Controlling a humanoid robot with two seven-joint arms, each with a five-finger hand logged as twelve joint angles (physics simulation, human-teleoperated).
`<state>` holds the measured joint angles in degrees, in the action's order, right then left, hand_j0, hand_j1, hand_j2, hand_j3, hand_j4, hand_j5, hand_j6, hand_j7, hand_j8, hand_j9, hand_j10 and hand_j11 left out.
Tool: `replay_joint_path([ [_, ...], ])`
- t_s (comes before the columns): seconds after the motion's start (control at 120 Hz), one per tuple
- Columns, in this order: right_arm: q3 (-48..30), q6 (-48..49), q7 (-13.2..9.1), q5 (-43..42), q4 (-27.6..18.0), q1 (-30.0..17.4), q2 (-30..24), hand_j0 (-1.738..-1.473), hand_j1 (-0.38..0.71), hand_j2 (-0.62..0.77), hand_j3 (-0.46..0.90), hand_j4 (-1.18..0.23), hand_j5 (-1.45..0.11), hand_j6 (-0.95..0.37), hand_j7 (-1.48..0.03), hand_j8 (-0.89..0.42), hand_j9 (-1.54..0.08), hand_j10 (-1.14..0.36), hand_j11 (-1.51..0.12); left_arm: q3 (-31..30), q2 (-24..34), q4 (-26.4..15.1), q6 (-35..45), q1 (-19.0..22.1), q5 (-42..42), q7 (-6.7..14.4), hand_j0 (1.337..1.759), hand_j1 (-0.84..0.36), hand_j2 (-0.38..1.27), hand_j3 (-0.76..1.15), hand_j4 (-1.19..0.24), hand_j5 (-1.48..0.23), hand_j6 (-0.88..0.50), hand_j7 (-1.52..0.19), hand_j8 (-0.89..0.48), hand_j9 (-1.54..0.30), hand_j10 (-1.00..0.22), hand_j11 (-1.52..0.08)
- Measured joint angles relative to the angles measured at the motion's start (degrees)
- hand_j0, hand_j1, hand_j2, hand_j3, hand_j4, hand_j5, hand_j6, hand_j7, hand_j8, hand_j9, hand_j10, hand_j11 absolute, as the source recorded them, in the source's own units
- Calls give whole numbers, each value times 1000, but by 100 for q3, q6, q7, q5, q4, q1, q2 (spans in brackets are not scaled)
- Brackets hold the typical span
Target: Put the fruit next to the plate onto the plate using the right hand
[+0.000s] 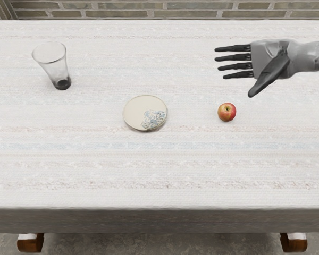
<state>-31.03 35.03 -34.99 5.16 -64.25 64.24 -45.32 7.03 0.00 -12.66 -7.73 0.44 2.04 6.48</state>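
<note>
A small round red-and-yellow apple (227, 112) sits upright on the pale, cloth-covered desk (159, 175), to the right of a round cream ceramic plate (135, 109) and clearly apart from it, with bare cloth between the two. The plate lies flat near the middle of the desk and carries a blue-and-white patterned patch on its lower right part. The right robot hand (263, 59), grey at the palm with dark fingers (233, 57), comes in from the right edge and hovers above the desk, behind and somewhat to the right of the apple. Its four fingers are stretched out straight toward the left and slightly spread, the thumb hangs down at a slant, and it holds nothing. A clear, tapered drinking glass (52, 65) stands upright at the far left, well apart from the plate. A grey brick wall (149, 8) runs behind the desk's far edge.
</note>
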Motion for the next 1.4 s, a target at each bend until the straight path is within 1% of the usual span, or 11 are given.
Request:
replay_joint_path([
  [0.133,7,-1,-1,-49,344,18,294,-1658,-328,-4,0,-16,-22,-16,-22,-16,-22,-17,-22,0,0,1,0,0,0,2,1658,349,0,0,0,0,0,0,0,0,0,0],
  [0.2,340,-1,-1,-313,398,167,419,-1658,-329,-4,0,-16,-22,-15,-22,-16,-22,-16,-22,1,0,1,0,0,1,1,1658,349,0,0,0,0,0,0,0,0,0,0],
  [0.25,938,-556,-1,-1002,149,521,472,-1658,-330,-3,0,-16,-21,-15,-21,-15,-21,-16,-21,1,0,0,0,0,1,2,1658,349,0,0,0,0,0,0,0,0,0,0],
  [0.308,2022,-1509,-1,-1570,-77,1092,510,-1658,-329,-4,0,-16,-21,-16,-21,-16,-21,-16,-21,0,0,0,0,0,2,2,1658,349,0,0,0,0,0,0,0,0,0,0],
  [0.45,4066,-3567,-1,-2140,-363,2240,666,-1658,-329,-4,0,-18,-23,-18,-22,-18,-22,-18,-22,0,0,0,0,0,0,2,1658,349,0,0,0,0,0,0,0,0,0,0],
  [0.558,5398,-4150,-1,-2269,-386,2795,1282,-1658,-328,-3,0,-19,-23,-20,-23,-19,-23,-19,-23,0,0,1,0,0,0,2,1658,349,0,0,0,0,0,0,0,0,0,0],
  [0.65,6009,-4311,-1,-2301,-374,3007,1906,-1658,-328,-3,0,-20,-24,-20,-23,-20,-24,-19,-23,0,0,0,0,0,-1,2,1658,349,0,0,0,0,0,0,0,0,0,0],
  [0.742,6238,-4416,-1,-2300,-262,3092,2406,-1658,-280,-11,0,-60,-76,-61,-76,-60,-76,-60,-76,0,0,3,0,0,0,2,1658,349,0,0,0,0,0,0,0,0,0,0],
  [0.917,6247,-5071,-1,-2277,-167,2990,2946,-1658,-198,-24,0,-128,-164,-129,-164,-128,-164,-127,-164,0,0,2,0,0,1,1,1658,349,0,0,0,0,0,0,0,0,0,0],
  [1.142,6231,-5617,-1,-2306,-115,2538,3080,-1658,-171,-29,0,-150,-193,-151,-193,-151,-193,-150,-193,0,0,1,0,0,1,1,1658,349,0,0,0,0,0,0,0,0,0,0],
  [1.4,5996,-5895,-1,-2398,338,2030,3184,-1658,-134,-35,0,-181,-234,-182,-234,-182,-234,-181,-234,0,0,1,0,0,2,2,1658,349,0,0,0,0,0,0,0,0,0,0],
])
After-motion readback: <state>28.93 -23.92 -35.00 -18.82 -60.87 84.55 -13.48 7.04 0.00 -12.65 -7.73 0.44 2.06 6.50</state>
